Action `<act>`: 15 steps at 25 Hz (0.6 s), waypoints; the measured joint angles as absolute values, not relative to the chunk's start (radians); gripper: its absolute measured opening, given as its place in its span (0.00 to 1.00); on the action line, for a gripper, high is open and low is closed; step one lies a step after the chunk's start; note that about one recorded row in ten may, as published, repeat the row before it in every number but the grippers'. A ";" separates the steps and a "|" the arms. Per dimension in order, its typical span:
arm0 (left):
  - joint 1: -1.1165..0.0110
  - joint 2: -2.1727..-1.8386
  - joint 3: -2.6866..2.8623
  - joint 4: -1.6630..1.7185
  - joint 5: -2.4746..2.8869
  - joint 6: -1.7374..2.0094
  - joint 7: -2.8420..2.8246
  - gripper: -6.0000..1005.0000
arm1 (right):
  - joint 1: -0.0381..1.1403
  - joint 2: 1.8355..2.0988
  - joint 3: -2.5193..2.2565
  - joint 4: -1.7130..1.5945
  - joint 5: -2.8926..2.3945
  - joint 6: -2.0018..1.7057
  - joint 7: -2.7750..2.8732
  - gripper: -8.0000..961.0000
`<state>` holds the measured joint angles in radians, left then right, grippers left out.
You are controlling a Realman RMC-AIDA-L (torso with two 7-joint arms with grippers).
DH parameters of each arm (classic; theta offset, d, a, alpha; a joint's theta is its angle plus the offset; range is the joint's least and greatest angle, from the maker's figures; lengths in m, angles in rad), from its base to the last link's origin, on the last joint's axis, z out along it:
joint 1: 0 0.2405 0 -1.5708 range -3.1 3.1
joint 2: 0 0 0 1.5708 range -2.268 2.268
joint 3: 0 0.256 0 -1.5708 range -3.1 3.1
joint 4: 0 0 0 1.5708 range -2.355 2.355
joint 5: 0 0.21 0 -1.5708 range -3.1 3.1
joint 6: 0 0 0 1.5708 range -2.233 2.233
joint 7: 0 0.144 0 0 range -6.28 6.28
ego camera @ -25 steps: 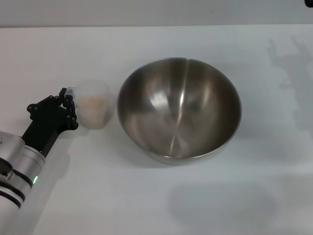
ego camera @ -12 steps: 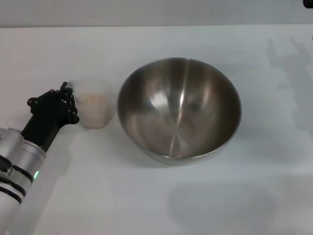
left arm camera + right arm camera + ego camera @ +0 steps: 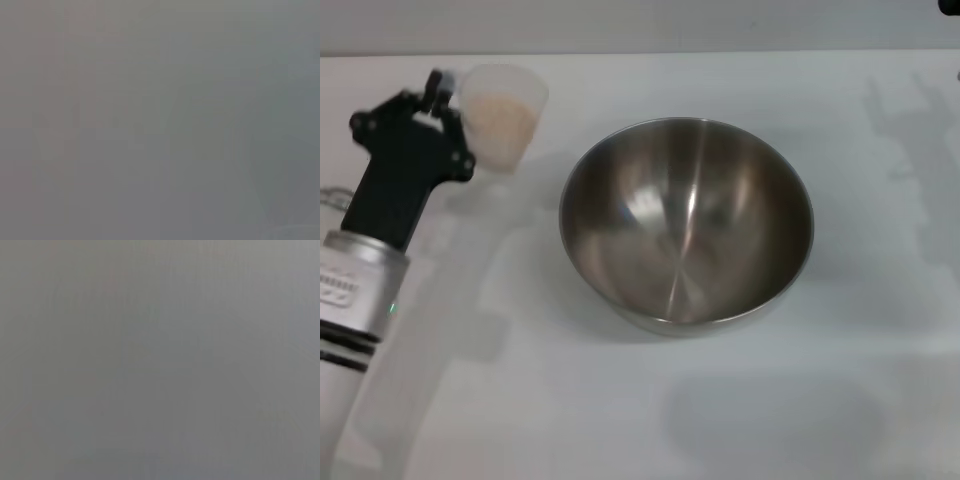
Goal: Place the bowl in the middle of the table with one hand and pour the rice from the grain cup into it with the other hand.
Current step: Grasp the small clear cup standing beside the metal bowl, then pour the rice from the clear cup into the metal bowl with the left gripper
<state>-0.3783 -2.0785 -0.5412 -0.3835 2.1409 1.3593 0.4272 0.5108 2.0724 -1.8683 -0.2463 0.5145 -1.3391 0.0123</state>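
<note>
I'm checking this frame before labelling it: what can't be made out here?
- Both wrist views: uniform grey, nothing readable.
- Right end effector: outside the head view.
- Left end effector: its grip on the grain cup is hidden by its own black body.
- Rice: depth blurred by the frosted wall.

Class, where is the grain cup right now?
In the head view, the grain cup is on the robot's left, gripped by the left gripper and raised off the table, just left of the steel bowl.

Pale wall (image 3: pixel 620 25) beyond, soft shadows.
</note>
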 joint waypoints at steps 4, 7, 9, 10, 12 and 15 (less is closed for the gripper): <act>-0.414 -2.078 -0.514 -0.413 2.146 1.382 0.722 0.04 | 0.524 2.072 -1.868 -0.230 0.515 -1.338 0.012 0.64; -0.437 -2.079 -0.473 -0.431 2.157 1.383 0.980 0.04 | 0.525 2.072 -1.868 -0.227 0.515 -1.337 0.012 0.64; -0.447 -2.079 -0.451 -0.443 2.177 1.376 1.166 0.04 | 0.526 2.072 -1.868 -0.225 0.515 -1.337 0.012 0.64; -0.448 -2.079 -0.445 -0.451 2.186 1.369 1.239 0.04 | 0.527 2.072 -1.868 -0.224 0.516 -1.337 0.012 0.64; -0.450 -2.080 -0.433 -0.474 2.210 1.355 1.418 0.04 | 0.532 2.071 -1.866 -0.219 0.516 -1.336 0.012 0.64; -0.450 -2.080 -0.420 -0.486 2.228 1.347 1.553 0.05 | 0.538 2.070 -1.865 -0.212 0.516 -1.336 0.011 0.64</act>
